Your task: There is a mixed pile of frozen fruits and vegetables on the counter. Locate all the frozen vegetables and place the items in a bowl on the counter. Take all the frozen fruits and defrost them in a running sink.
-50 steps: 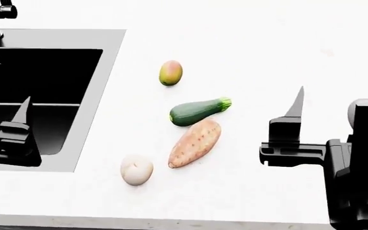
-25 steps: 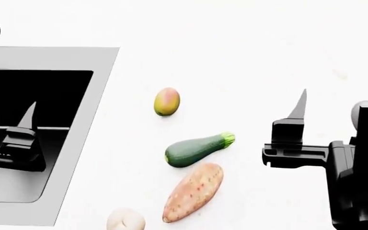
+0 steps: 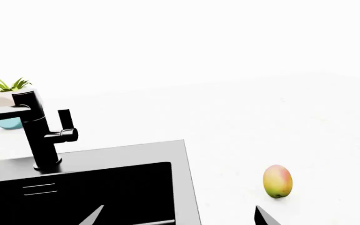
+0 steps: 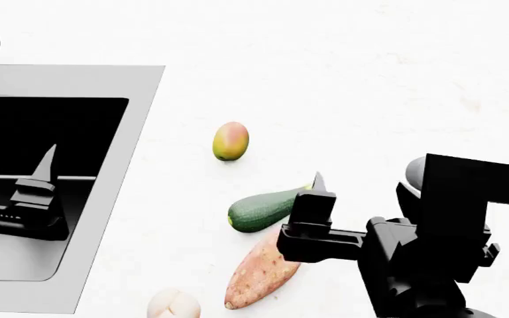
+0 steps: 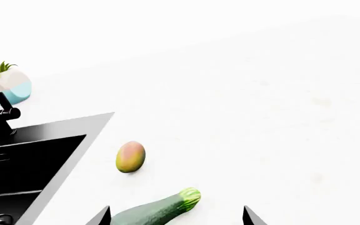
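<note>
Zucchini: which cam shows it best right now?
Head view. The zucchini shows nearly whole on the counter, only its stem end hidden behind the right claw. The right wrist view cuts off its lower part at the frame edge. The left wrist view shows at most a sliver.

No legible text, label, brand mark, number or sign is found in any current view. The worktop, the sink, the faucet and the produce items carry no readable markings.
</note>
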Robot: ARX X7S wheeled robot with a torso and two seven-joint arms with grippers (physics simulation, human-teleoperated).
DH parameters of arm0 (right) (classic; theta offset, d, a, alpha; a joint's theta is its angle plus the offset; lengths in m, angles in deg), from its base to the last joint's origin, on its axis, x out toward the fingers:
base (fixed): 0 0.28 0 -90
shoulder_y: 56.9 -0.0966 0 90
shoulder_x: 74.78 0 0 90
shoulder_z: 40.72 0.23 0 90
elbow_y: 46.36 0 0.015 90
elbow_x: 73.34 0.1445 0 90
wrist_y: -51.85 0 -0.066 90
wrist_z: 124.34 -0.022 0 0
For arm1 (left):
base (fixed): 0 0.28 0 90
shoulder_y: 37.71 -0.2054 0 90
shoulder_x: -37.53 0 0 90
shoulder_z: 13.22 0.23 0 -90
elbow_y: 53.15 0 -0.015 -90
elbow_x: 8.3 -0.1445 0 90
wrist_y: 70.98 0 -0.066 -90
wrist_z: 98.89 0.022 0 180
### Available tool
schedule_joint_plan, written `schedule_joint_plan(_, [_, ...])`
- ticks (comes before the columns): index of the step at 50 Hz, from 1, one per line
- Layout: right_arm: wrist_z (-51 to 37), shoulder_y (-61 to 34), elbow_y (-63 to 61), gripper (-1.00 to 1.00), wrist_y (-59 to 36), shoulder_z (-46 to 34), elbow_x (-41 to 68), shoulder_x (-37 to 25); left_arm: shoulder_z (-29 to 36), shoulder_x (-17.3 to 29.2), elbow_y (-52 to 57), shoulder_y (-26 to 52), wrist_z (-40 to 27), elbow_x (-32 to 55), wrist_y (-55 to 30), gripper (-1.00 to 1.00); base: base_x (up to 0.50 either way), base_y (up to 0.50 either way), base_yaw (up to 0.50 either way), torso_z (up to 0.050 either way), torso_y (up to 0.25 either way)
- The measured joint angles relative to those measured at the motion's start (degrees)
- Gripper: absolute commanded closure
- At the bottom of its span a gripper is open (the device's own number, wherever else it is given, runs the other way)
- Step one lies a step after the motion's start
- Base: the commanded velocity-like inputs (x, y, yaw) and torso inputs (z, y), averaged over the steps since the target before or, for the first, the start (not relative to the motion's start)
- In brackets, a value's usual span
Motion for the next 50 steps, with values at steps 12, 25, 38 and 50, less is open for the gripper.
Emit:
schedule_joint_plan(12, [-15.01, -0.49, 7.87, -1.0, -2.35, 1.52, 17.15, 3.79, 0.64, 0.24, -0.27, -0.5, -0.1, 0.07, 0.53, -1.0, 0.0, 0.0, 0.0, 0.0, 0.0])
schedule_joint_plan(25, [-21.62, -0.22, 14.72, -1.0, 1.41, -2.33, 20.5, 4.32, 1.55, 0.51, -0.64, -0.92, -0.29, -0.11, 1.32, -1.0, 0.0, 0.0, 0.0, 0.0, 0.0])
schedule_joint_plan(38, [-19.31, -2.4, 24.49, -1.0, 11.6, -13.05, 10.65, 3.41, 0.89, 0.9, -0.79, -0.75, -0.44, 0.38, 1.52, -1.0, 0.0, 0.0, 0.0, 0.0, 0.0])
schedule_joint_plan(50, [-16.58, -3.55, 31.57, -1.0, 17.46, -18.14, 7.24, 3.71, 0.26, 1.22, -0.8, -0.71, -0.4, 0.98, 1.8, -1.0, 0.0, 0.0, 0.0, 0.0, 0.001])
